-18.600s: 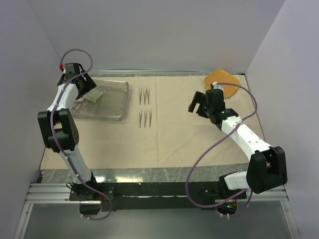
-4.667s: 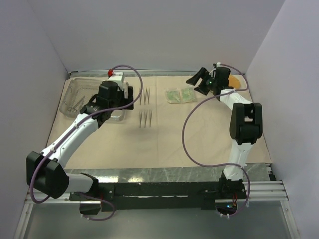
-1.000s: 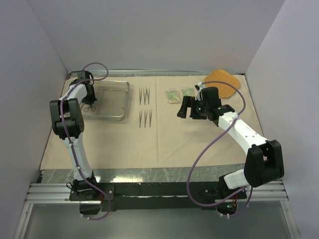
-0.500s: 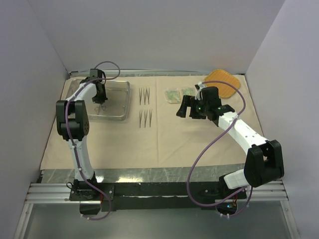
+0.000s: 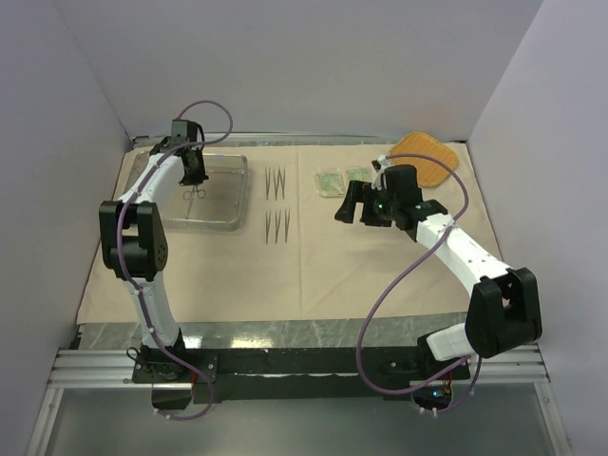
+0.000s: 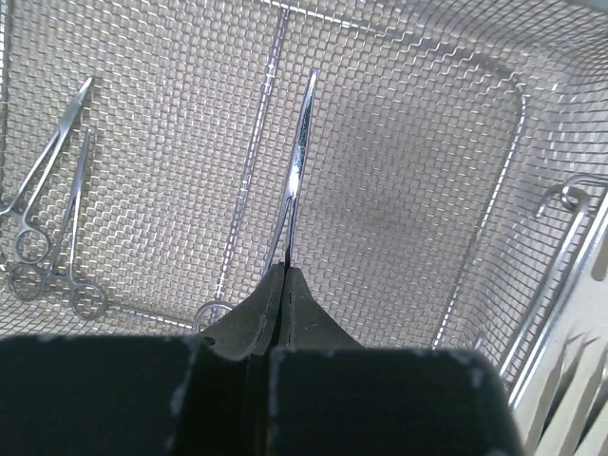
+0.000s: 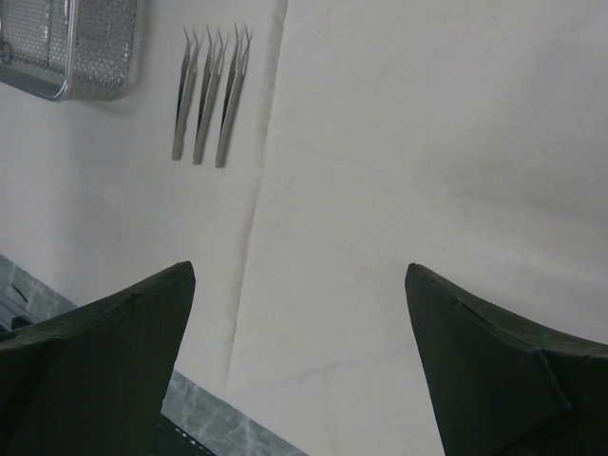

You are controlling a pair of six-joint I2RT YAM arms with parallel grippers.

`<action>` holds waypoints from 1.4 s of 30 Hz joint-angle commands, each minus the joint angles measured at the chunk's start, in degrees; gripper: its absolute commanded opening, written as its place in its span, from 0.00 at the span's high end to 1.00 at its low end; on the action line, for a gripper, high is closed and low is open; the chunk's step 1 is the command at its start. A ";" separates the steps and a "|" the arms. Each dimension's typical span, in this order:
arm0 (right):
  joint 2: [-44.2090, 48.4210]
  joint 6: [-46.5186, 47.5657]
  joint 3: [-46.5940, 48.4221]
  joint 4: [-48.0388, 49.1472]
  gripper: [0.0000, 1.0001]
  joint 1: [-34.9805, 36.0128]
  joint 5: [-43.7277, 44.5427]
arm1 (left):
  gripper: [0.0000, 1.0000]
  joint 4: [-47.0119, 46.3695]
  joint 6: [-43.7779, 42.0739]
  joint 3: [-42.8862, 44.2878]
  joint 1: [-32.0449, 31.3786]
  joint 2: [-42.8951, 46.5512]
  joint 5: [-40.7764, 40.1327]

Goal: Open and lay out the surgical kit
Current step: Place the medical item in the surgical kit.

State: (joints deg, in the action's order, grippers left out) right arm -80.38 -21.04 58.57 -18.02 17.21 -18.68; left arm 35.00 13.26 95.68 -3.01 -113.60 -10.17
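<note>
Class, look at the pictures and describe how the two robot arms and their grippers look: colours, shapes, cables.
Both the left arm and right arm have white tubular links joined by bulky black joint housings. A thin purple cable loops loosely along each. The left gripper and right gripper have matt black fingers tapering to wedge-shaped tips. No markings are readable.

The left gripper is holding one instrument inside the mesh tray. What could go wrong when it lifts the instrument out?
1. The left gripper pinches the forceps at one narrow spot, so they may swivel or slip out during the lift.
2. Their long tip points across the mesh tray. If it dips, it could catch in the wire and drag the tray.
3. Rows of tweezers lie just beside the tray, and a careless placement might knock them out of line.
</note>
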 commanded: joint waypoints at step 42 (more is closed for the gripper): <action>6.02 -7.53 -3.11 -0.35 0.00 1.51 5.76 | 0.99 10.88 45.28 -33.36 -48.41 22.82 -13.46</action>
State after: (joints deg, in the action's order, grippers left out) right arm -76.60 -28.71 54.35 -18.44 18.41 -15.84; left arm 48.62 58.06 62.92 -50.28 -88.42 -23.22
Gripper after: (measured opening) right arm 0.999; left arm 0.018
